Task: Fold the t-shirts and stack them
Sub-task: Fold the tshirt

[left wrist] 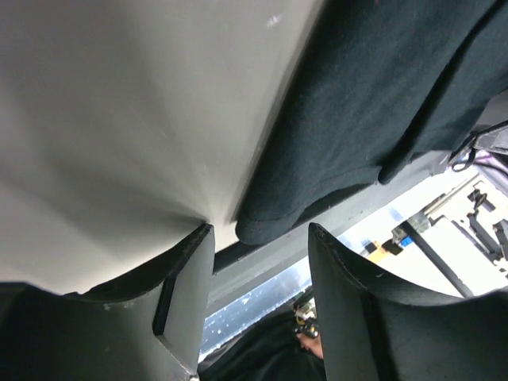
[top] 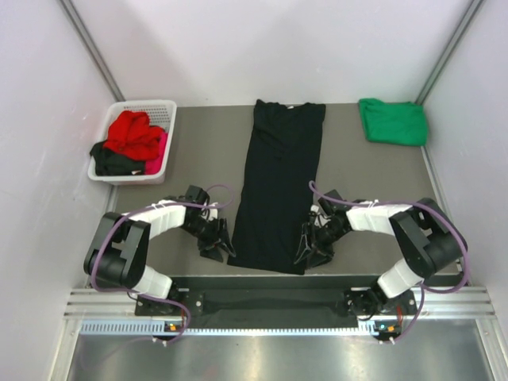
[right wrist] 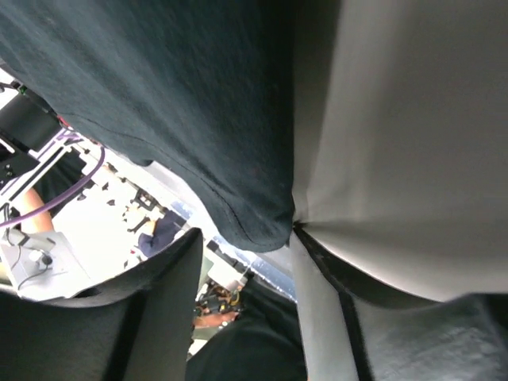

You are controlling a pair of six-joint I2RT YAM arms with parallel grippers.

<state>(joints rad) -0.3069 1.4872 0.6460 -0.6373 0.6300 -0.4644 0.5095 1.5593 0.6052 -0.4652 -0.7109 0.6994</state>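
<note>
The large black t-shirt (top: 278, 186) lies flat as a long narrow strip down the middle of the table, collar at the far end. My left gripper (top: 225, 242) is open at its near left corner; in the left wrist view the hem corner (left wrist: 274, 218) sits just ahead of the open gripper (left wrist: 260, 228). My right gripper (top: 308, 246) is open at the near right corner; in the right wrist view the hem corner (right wrist: 254, 226) lies between the spread jaws of the gripper (right wrist: 244, 232). A folded green t-shirt (top: 393, 121) lies at the far right.
A white lattice basket (top: 163, 111) at the far left holds a red t-shirt (top: 133, 133), a pink one (top: 161, 147) and a black one (top: 115, 163). White walls enclose the table. The table's near edge runs close to both grippers.
</note>
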